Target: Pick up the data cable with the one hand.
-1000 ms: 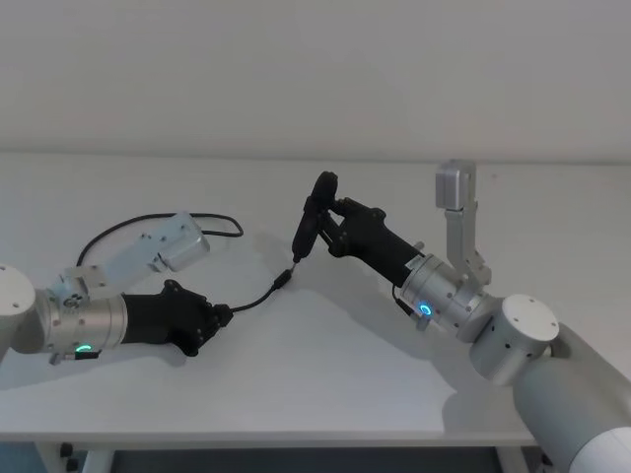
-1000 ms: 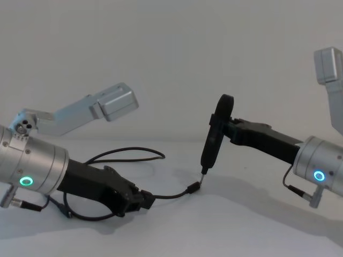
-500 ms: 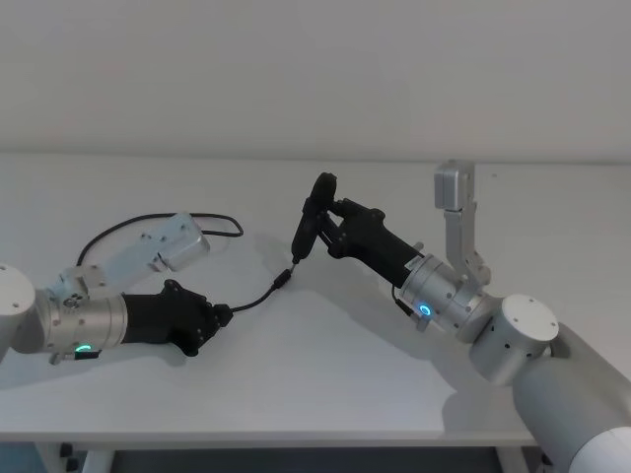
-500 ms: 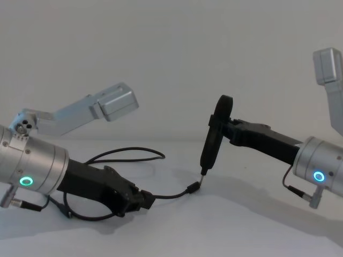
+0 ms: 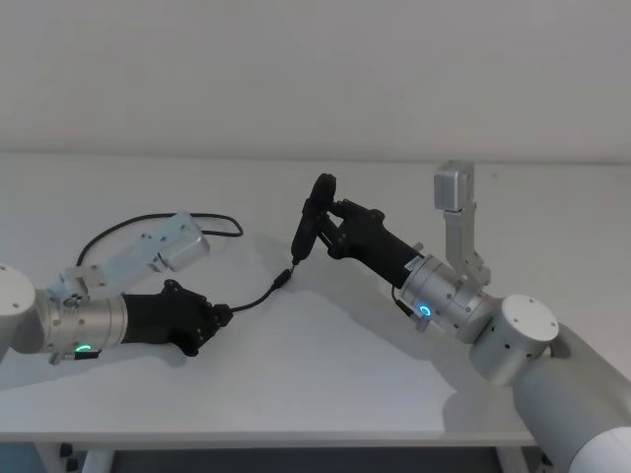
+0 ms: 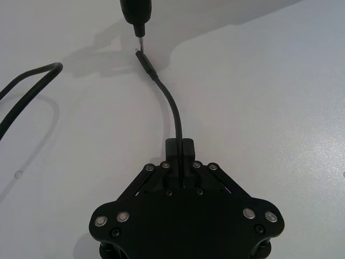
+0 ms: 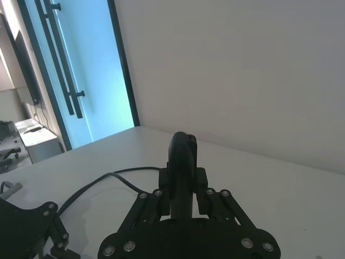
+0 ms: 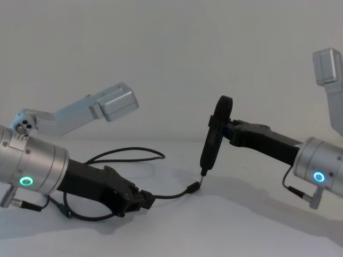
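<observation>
The data cable [image 5: 254, 298] is a thin black cord lying on the white table [image 5: 325, 365]. My left gripper [image 5: 221, 314] is shut on it a short way behind its plug [image 5: 282, 278]; the left wrist view has the cord [image 6: 173, 108] running out from between the fingertips [image 6: 187, 144]. The rest of the cable [image 8: 126, 152] loops back behind my left arm. My right gripper [image 5: 333, 223] is shut on a black elongated device [image 5: 315, 219], held upright with its metal tip [image 8: 203, 172] just above the plug [image 8: 193, 188].
Silver camera brackets stick up from both wrists [image 5: 168, 241] [image 5: 455, 187]. The table's front edge [image 5: 296, 434] runs close below the arms. A plain wall [image 5: 315, 69] stands behind. A blue glass door [image 7: 81, 70] appears in the right wrist view.
</observation>
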